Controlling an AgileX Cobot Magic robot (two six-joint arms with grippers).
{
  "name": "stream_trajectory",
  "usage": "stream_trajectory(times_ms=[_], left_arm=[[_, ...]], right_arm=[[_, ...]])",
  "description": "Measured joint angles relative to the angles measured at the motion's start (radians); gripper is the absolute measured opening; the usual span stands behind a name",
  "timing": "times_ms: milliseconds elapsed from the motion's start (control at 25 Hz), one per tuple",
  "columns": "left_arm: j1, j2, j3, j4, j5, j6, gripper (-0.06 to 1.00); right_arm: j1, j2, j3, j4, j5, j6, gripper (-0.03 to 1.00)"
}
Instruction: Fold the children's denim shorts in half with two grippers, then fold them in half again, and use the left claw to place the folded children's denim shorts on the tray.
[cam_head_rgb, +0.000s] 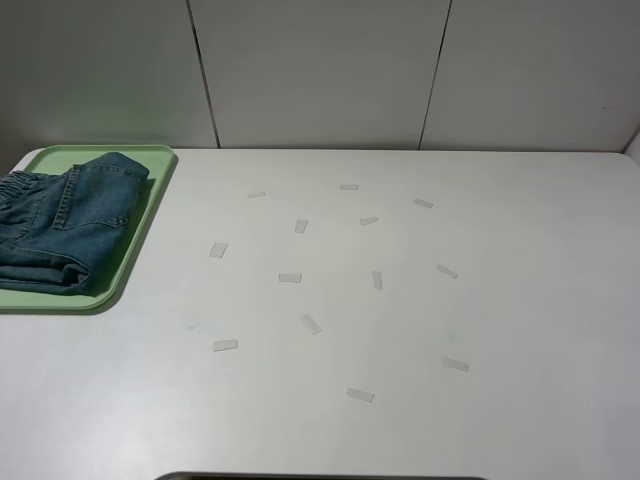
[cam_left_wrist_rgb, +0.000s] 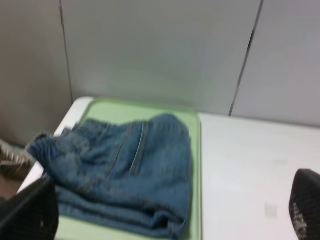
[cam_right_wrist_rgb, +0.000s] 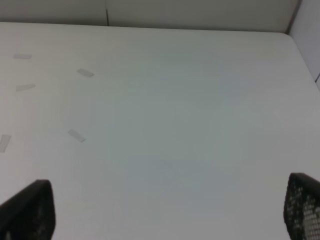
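The children's denim shorts (cam_head_rgb: 65, 225) lay folded into a compact bundle on the tray (cam_head_rgb: 150, 205), waistband gathered toward the tray's outer end and the thick folded edge along the tray's near long rim. In the left wrist view the shorts (cam_left_wrist_rgb: 120, 175) covered most of the tray (cam_left_wrist_rgb: 196, 165); the elastic waistband hung a little over the tray's edge on the side away from the open table. A stitched pocket faced up.

The left claw (cam_left_wrist_rgb: 170, 220) was released: its 2 fingers (cam_left_wrist_rgb: 30, 215) stood wide apart, nothing between them, well clear of the shorts and on the near side of the tray. The right gripper (cam_right_wrist_rgb: 165, 215) was likewise released, fingers spread wide, empty, over bare table (cam_head_rgb: 400, 300) well away from the tray. Neither arm appeared in the high view.

Beyond the tray, the table carried about 14 small pale tape strips (cam_head_rgb: 290, 278), none touching the tray.

Judgement: both folds look made and the placing step appears done; the step in hand reads as withdrawal after release. The next move calls for little, only keeping both arms clear of the tray. Possible remaining issue: the overhanging waistband might want tucking inside the tray rim.
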Motion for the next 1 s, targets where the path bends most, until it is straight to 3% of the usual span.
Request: stream_trajectory(times_ms=[240, 480, 1000], left_arm=[[0.0, 0.0, 0.011, -0.084, 0.173, 0.098, 0.91], [0.0, 0.0, 0.048, -0.109, 0.269, 0.134, 0.91], [0.0, 0.0, 0.093, -0.128, 0.273, 0.144, 0.91]], right_arm=[[0.0, 0.0, 0.0, 0.0, 0.0, 0.0, 0.69], [0.0, 0.0, 0.0, 0.0, 0.0, 0.0, 0.69], [0.0, 0.0, 0.0, 0.0, 0.0, 0.0, 0.69]])
